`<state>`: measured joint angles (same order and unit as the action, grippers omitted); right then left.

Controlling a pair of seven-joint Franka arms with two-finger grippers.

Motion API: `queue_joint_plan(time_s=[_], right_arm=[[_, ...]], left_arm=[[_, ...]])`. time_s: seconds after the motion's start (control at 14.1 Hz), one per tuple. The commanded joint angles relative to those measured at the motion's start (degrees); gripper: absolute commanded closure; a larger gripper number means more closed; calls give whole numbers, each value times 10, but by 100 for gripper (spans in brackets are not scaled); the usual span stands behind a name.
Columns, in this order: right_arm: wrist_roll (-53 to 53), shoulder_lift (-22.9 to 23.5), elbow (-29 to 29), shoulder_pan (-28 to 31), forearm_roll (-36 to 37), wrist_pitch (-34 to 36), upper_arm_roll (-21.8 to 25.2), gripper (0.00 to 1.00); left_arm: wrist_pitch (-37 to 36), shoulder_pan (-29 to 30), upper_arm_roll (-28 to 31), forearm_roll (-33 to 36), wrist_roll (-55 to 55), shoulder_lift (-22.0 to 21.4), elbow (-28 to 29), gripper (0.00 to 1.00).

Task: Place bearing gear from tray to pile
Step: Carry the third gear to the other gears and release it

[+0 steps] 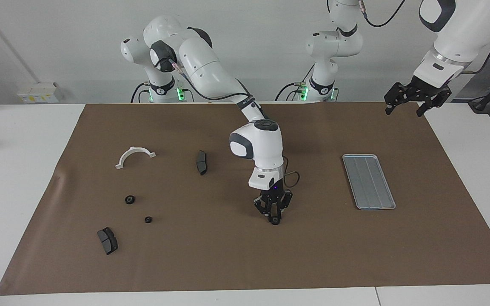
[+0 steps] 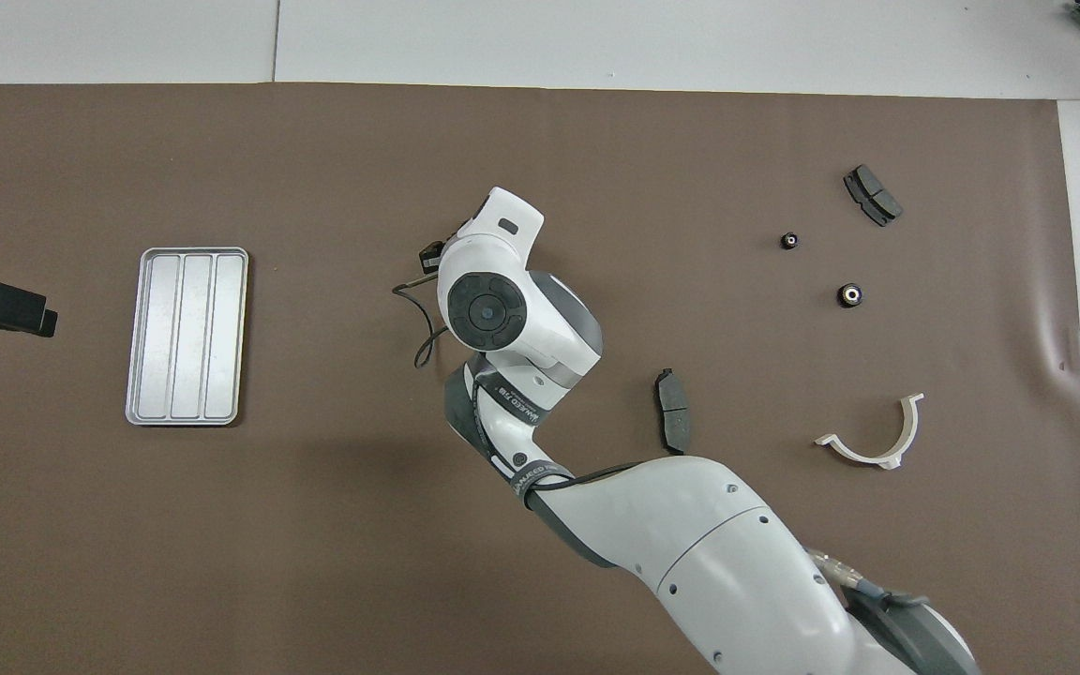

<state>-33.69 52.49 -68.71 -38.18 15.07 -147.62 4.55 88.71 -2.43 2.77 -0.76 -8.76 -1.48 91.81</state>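
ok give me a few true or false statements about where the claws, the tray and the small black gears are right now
1. The right claw is down at the mat, closed around a small black bearing gear. True.
2. The tray holds two gears. False: nothing lies in it.
3. The left claw is gripping the tray. False: it hangs in the air at the left arm's end of the table, fingers open, holding nothing.
4. Two more small black gears lie on the mat toward the right arm's end of the table. True.
5. The white curved bracket lies in the tray. False: it lies on the mat, nearer to the robots than those two gears.
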Motion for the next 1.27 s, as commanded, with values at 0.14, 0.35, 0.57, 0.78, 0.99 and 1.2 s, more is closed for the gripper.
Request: queue_joint_plan(time_s=[0.14, 0.35, 0.57, 0.78, 0.99, 1.2], right_arm=[[-15, -40, 16, 25, 10, 68, 2, 100], [-11, -115, -51, 55, 6, 80, 1, 100], [71, -239, -200, 114, -14, 77, -9, 100], [184, -338, -330, 165, -72, 82, -14, 100], [235, -396, -437, 202, -77, 79, -14, 100], [266, -421, -505, 243, -77, 73, -14, 100]], left_arm=[[-4, 9, -5, -5, -6, -7, 7, 0], [-4, 9, -5, -5, -6, -7, 7, 0], [-4, 9, -5, -4, -7, -7, 7, 0], [-4, 9, -5, -5, -6, -7, 7, 0], [-4, 9, -5, -4, -7, -7, 7, 0], [-4, 9, -5, -5, -6, -7, 7, 0]])
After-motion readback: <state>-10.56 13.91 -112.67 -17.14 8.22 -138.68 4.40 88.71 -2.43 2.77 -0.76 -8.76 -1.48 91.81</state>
